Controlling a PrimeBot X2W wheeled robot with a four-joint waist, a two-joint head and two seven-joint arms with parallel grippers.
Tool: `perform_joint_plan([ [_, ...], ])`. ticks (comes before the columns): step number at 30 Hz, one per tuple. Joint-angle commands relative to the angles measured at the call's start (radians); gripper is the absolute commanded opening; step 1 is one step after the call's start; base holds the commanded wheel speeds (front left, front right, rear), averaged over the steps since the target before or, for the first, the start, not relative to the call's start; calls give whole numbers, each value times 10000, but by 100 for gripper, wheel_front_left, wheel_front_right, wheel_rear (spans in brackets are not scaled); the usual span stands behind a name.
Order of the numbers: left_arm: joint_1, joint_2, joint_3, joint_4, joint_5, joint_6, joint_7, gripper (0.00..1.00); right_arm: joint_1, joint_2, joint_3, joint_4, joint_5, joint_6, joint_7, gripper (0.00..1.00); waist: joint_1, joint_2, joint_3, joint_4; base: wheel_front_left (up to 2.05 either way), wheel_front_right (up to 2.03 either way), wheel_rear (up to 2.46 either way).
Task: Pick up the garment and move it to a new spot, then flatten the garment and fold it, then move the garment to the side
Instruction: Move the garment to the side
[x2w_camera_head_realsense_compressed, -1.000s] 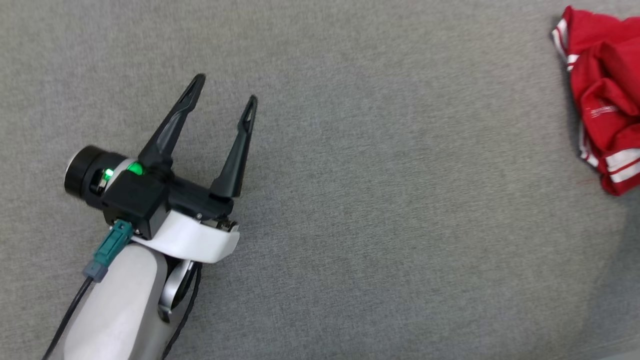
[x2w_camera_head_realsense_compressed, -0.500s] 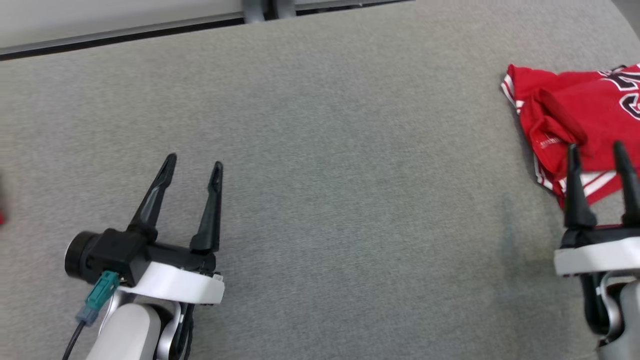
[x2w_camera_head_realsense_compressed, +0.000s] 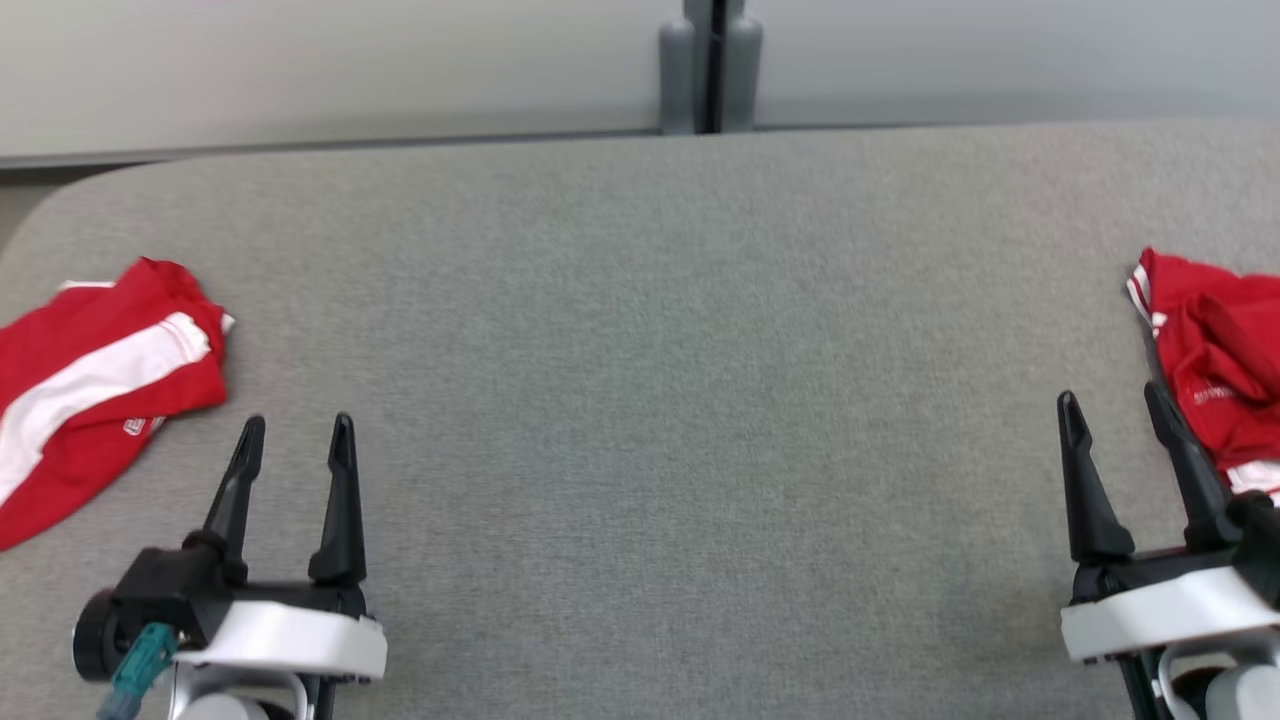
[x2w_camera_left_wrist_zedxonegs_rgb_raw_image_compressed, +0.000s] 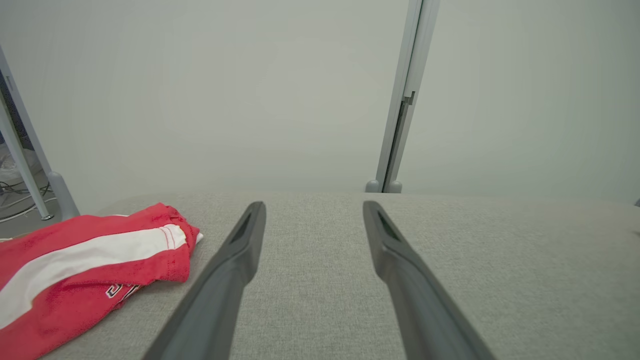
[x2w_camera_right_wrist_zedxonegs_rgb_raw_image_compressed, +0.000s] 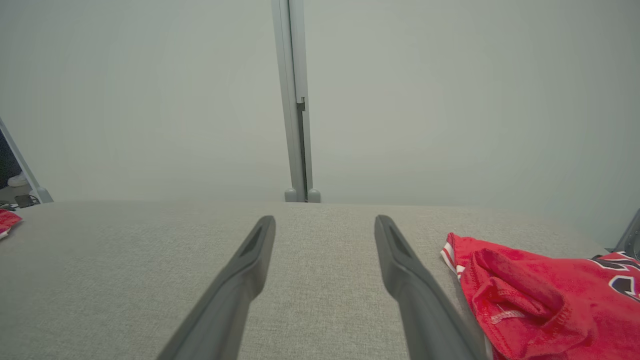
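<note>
A crumpled red garment with white trim (x2w_camera_head_realsense_compressed: 1215, 360) lies at the right edge of the grey fabric table (x2w_camera_head_realsense_compressed: 650, 350); the right wrist view has it (x2w_camera_right_wrist_zedxonegs_rgb_raw_image_compressed: 540, 295) just right of my fingers. A second red garment with a broad white stripe (x2w_camera_head_realsense_compressed: 90, 400) lies at the far left, seen also from the left wrist (x2w_camera_left_wrist_zedxonegs_rgb_raw_image_compressed: 85, 270). My left gripper (x2w_camera_head_realsense_compressed: 299, 423) is open and empty, just right of the striped garment and apart from it. My right gripper (x2w_camera_head_realsense_compressed: 1112, 395) is open and empty, close beside the crumpled garment's left edge.
The table's far edge meets a pale wall with a grey vertical post (x2w_camera_head_realsense_compressed: 710, 65) at the middle. The table's left corner (x2w_camera_head_realsense_compressed: 60, 200) is rounded. Bare grey fabric stretches between the two grippers.
The head camera has swung up and round, so the wall, both garments and both grippers now show. Both grippers stay open and empty, fingers pointing at the far edge.
</note>
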Motion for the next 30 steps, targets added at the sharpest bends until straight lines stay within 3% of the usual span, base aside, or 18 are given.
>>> perform_joint_plan([
  [1,179,-1,12,-49,0,86,-19,100,181,20,24,-61,-28,-21,35,100,0,-1,-456,358,0,0,0],
  [14,1640,406,-83,-257,-83,291,660,100,1763,200,95,-491,49,-20,646,100,0,-1,-2067,185,0,0,0],
  [30,2206,526,-147,-720,-191,591,1106,100,2282,317,72,-811,102,-20,846,100,0,-1,-2476,-41,0,0,0],
])
